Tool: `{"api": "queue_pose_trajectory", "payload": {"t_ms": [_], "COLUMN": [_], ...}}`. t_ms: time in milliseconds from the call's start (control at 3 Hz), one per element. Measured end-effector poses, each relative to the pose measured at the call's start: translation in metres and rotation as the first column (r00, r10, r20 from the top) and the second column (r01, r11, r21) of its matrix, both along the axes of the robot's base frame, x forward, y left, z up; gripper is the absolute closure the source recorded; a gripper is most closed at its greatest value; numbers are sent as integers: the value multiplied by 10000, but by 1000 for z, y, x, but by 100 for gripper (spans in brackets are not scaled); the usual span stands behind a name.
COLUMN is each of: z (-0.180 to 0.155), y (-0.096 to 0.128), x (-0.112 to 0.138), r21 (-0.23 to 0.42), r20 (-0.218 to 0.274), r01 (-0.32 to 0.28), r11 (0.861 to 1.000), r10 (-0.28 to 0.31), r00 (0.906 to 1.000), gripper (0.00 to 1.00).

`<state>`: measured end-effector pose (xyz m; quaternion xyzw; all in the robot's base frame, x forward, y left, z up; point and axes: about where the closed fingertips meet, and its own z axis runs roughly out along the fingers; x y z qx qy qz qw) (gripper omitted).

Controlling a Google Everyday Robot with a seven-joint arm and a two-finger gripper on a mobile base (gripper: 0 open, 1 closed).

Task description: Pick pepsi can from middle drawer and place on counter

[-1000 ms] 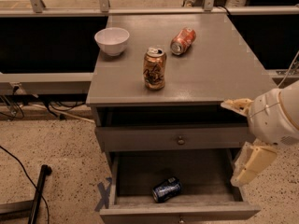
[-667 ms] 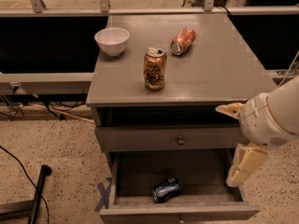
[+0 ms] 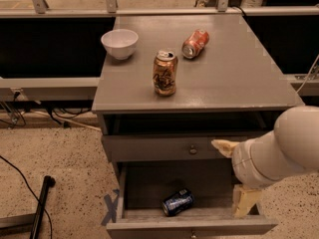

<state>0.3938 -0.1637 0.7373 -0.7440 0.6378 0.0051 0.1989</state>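
Grey-painted wood is showing all over the cabinet, whose middle drawer (image 3: 144,185) is standing pulled out with its board bottom exposed. The pepsi can (image 3: 178,202) is lying on its side on that bottom, near the drawer's front edge and roughly at the middle of its width, silver top pointing towards the front left. The pincer (image 3: 230,179) is hanging at the drawer's right side on the end of a fat white arm. Its two cream fingers (image 3: 246,201) are standing spread wide and gripping nothing, one reaching left across the shut drawer front (image 3: 164,148) above and the other dipping into the open drawer by its right wall. The can is resting to the left of the lower finger and apart from it, with bare board lying between them. Up on the bench (image 3: 239,68) a gold-brown can (image 3: 165,72) is standing upright near the front, an orange-red can (image 3: 195,43) is lying on its side behind it, and a white bowl (image 3: 119,43) is sitting at the left.
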Motion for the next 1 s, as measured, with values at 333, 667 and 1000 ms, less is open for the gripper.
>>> {"api": "queue_pose_trajectory", "payload": {"t_ms": [333, 667, 1000], "z": [1, -24, -80], "y": [1, 15, 20], "x": [2, 10, 26], "r21": [15, -222, -514], "r20": [120, -147, -136], "r01": [34, -193, -765], "r11": [10000, 9996, 9957], "r10": [-34, 190, 759], "r00": [9999, 9997, 9970], "gripper": [0, 0, 0]}}
